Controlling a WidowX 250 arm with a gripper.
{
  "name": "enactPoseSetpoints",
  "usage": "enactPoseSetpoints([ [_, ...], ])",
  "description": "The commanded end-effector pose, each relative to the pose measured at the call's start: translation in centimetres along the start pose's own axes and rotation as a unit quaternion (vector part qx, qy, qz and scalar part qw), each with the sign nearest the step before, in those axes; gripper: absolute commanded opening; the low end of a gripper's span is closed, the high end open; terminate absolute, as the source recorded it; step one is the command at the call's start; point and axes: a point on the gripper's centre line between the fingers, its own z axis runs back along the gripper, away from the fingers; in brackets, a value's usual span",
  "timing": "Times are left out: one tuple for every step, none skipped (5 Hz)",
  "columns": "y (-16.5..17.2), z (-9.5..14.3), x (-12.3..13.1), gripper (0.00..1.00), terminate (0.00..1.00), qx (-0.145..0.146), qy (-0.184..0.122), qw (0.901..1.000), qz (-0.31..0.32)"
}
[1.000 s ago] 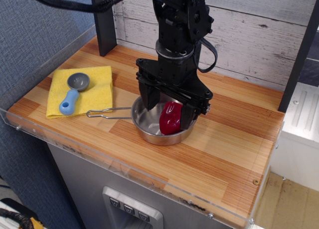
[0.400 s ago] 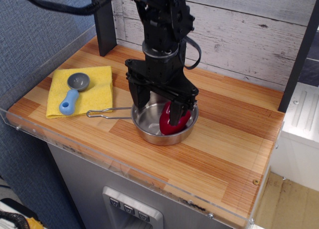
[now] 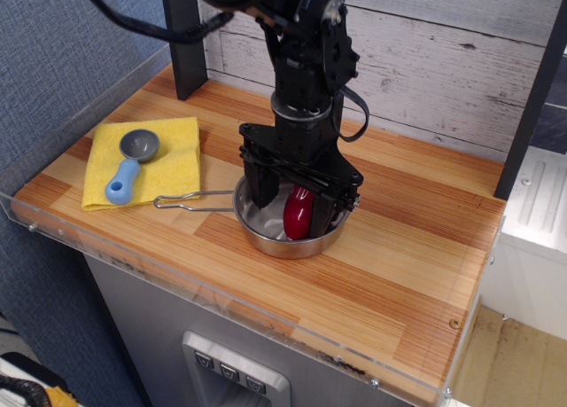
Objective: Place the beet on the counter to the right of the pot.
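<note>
**Beet between the gripper fingers inside the pot**

The black gripper [image 3: 295,214] is seen at the centre of the frame, lowered into the pot [image 3: 266,234], with the arm rising from it toward the top of the picture. The beet [image 3: 299,214] is seen between the two dark fingers [image 3: 263,187], one finger being placed on its left and the other on its right. The gripper appears to be open around the beet, though any contact at the right finger is partly hidden by the gripper body. The beet is shown standing upright and narrow within the rim of the pot, in the right half of the bowl; whether its lower end is resting on the pot's bottom cannot be told.

The pot is placed on the counter [image 3: 399,256], slightly left of the frame's centre. Its thin wire handle [image 3: 190,199] is extended to the left, toward the yellow cloth [image 3: 177,163]. The cloth is laid flat at the left of the frame, and the blue-and-grey scoop [image 3: 128,166] is laid on it, its grey bowl pointed to the upper part of the picture and its blue handle to the lower left. Bare striped wood is seen to the right of the pot. The whitewashed plank wall [image 3: 443,61] is seen behind the counter, and the clear acrylic rim [image 3: 221,305] runs along the near edge.
</note>
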Motion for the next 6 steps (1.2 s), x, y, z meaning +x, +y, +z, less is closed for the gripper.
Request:
enactPoseSetpoints([
  [0.5,-0.6,0.9,1.0,0.0,0.001,-0.003,1.0,0.006],
  [1.0,-1.2,0.6,1.0,0.0,0.0,0.007,0.9999,0.01],
  [1.4,-1.4,0.1,0.0,0.0,0.001,0.001,0.9999,0.017],
  [1.5,-0.9,-0.1,0.0,0.0,-0.001,-0.005,0.9998,0.019],
  [1.4,0.4,-0.2,0.0,0.0,-0.003,-0.018,0.9997,0.017],
  [0.9,3.4,0.0,0.0,0.0,-0.006,-0.042,0.9991,0.004],
])
